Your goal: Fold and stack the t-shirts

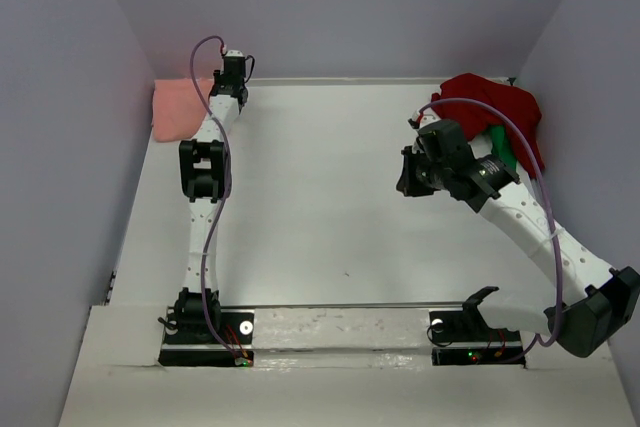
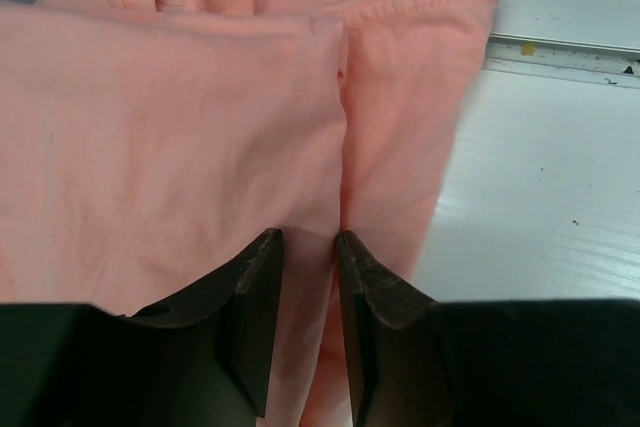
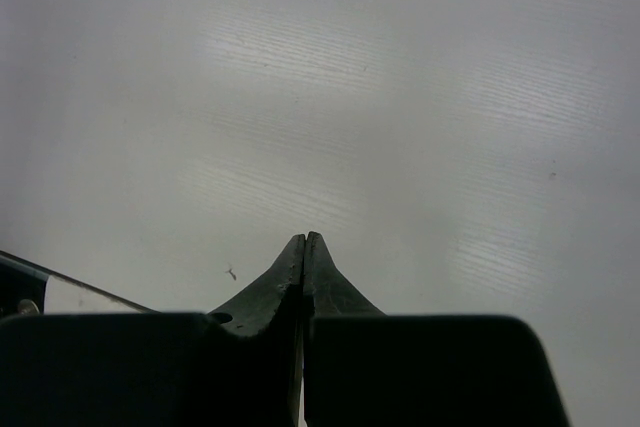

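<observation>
The salmon-pink t-shirt [image 1: 178,109] lies folded flat in the far left corner of the table [image 1: 320,187]. In the left wrist view this salmon-pink t-shirt [image 2: 180,117] fills most of the frame. My left gripper [image 2: 308,237] is right down on it, jaws a narrow gap apart, a fold edge of cloth showing in the gap. From above, the left gripper [image 1: 225,65] is at the shirt's right edge. A dark red t-shirt [image 1: 490,107] is heaped at the far right over a green one [image 1: 503,147]. My right gripper [image 1: 408,175] hovers left of that heap, and the right gripper [image 3: 304,237] is shut and empty.
Purple walls close the table in on the left, back and right. A pale rail [image 2: 560,42] runs along the back edge behind the pink shirt. The arm bases [image 1: 340,332] sit on the near edge.
</observation>
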`<action>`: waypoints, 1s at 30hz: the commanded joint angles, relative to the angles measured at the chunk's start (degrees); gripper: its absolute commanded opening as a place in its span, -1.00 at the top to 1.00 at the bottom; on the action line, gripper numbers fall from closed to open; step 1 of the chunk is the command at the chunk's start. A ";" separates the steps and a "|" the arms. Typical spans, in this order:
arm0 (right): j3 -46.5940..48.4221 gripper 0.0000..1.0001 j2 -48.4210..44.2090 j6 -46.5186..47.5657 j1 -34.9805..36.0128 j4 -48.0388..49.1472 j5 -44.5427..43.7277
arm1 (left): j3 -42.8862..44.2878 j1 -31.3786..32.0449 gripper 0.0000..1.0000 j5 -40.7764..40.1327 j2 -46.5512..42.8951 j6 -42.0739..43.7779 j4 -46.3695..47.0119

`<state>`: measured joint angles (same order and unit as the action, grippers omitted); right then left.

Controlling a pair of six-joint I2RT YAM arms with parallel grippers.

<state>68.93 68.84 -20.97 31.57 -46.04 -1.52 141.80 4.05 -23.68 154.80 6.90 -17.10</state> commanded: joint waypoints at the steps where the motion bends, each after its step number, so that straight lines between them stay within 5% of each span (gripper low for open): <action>1: 1.65 1.00 -2.04 0.14 0.33 0.07 0.02 | 1.11 -0.10 0.17 -1.98 -0.20 -1.27 0.05; 11: 1.65 1.00 -2.66 -0.03 0.33 -0.36 -0.41 | 1.55 -0.45 0.09 -2.33 0.15 -2.50 -0.91; 13: 1.65 1.00 -2.74 -0.21 0.33 -0.45 -0.24 | 1.73 -0.63 0.19 -2.16 0.32 -2.85 -1.00; 15: 1.74 1.00 -2.39 -0.30 0.33 -0.54 -0.06 | 2.60 -0.71 0.53 -2.07 0.85 -3.46 -1.79; 20: 1.83 1.00 -2.13 -0.30 0.33 -0.54 0.02 | 2.43 -0.80 1.00 -2.33 0.59 -4.17 -2.14; 30: 0.95 1.00 -0.90 -0.56 0.33 1.04 0.99 | -6.61 1.31 1.00 -6.19 -6.08 -5.66 1.10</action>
<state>68.93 67.92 -21.23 31.57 -46.39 -1.48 139.17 4.19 -26.13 155.02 3.36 -16.10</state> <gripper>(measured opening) 0.011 0.018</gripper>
